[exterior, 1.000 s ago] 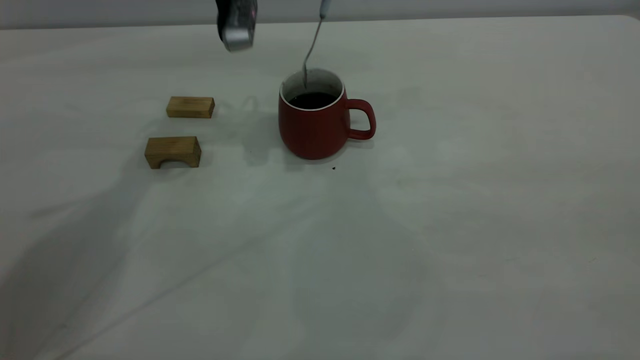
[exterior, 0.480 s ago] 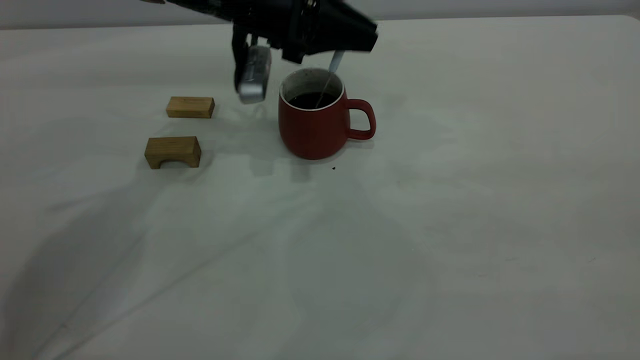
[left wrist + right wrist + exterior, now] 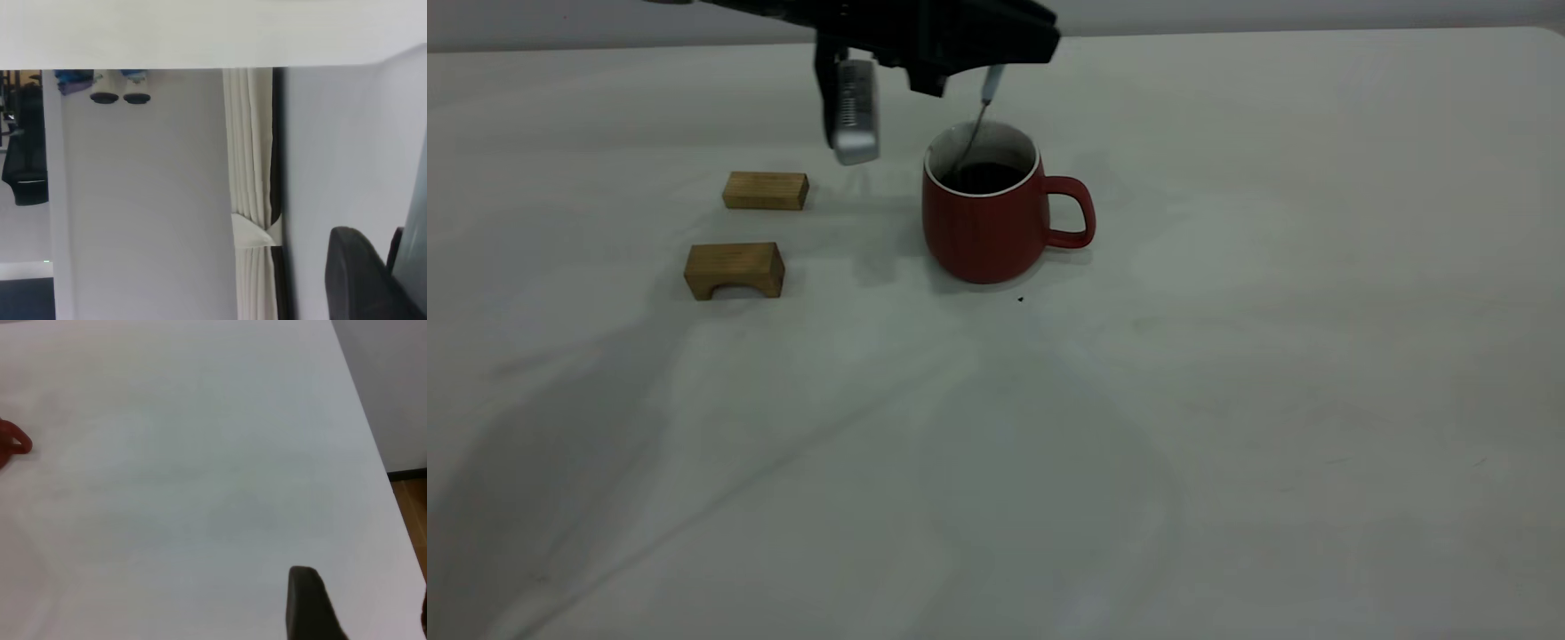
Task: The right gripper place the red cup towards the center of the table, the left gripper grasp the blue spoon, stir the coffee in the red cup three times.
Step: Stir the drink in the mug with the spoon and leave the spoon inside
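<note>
Above the red cup (image 3: 983,227), the left gripper (image 3: 983,67) reaches in level, fingers clamped on the blue spoon (image 3: 990,84) dipping into the coffee (image 3: 983,178).

My red cup (image 3: 985,222) stands upright on the off-white table (image 3: 1227,400), toward the middle and nearer the far edge, its loop handle pointing to the right arm's side. It is a rounded dark-red mug with a white rim and white inside. The coffee (image 3: 984,178) lies in it as a dark, nearly black round surface below the rim. The blue spoon (image 3: 980,114) leans steeply over the cup: pale blue handle uppermost, thin grey neck sloping down past the rim into the cup, its bowl hidden from me.
</note>
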